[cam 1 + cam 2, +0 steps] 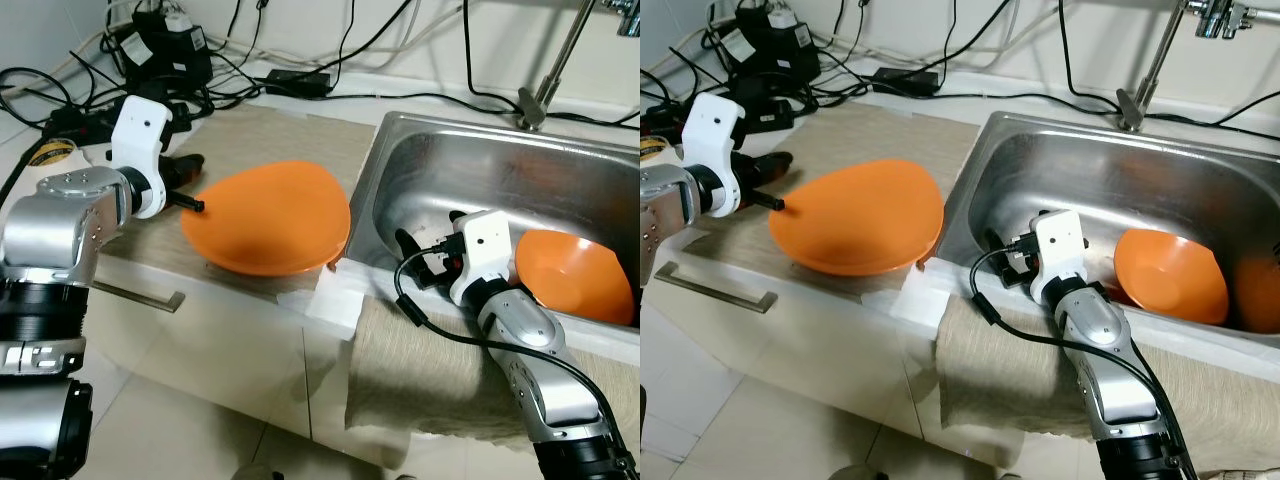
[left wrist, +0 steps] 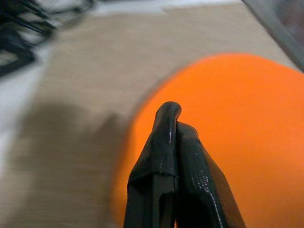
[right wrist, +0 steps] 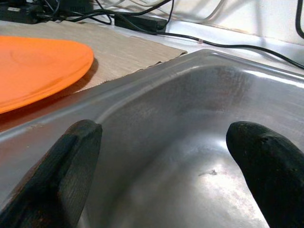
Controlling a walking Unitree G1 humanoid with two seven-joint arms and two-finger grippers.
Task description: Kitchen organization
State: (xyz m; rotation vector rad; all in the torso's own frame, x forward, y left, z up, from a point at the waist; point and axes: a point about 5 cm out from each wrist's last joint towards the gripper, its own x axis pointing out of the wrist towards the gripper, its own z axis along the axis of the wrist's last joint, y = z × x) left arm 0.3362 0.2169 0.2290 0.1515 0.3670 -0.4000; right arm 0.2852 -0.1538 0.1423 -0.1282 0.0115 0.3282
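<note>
Draped over the counter's front edge closest to me is a beige woven cloth (image 1: 420, 385), hanging down the cabinet face just below the sink, with a small white folded pad (image 1: 335, 295) beside it at the sink's front left corner. My right gripper (image 3: 166, 166) reaches over that front edge into the stainless steel sink (image 1: 470, 170), its two black fingers (image 3: 71, 161) spread wide with nothing between them, pointing at the basin's left wall. To its right in the basin, against the front wall, sits a round orange plastic bowl (image 1: 570, 275), tilted on its side. On the counter left of the sink, a large flat orange plastic plate (image 1: 270, 215) rests on a tan mat (image 1: 290, 135), its right edge near the sink's rim and its front edge near the counter's front edge. My left gripper (image 1: 190, 202) comes in from the left, fingertips (image 2: 168, 126) pressed together at the plate's left rim; they do not pinch the rim, but I cannot tell whether they touch it. Farther back, black cables and power adapters (image 1: 165, 45) crowd the counter's rear left corner, and a metal tap stem (image 1: 545, 85) rises behind the sink.
</note>
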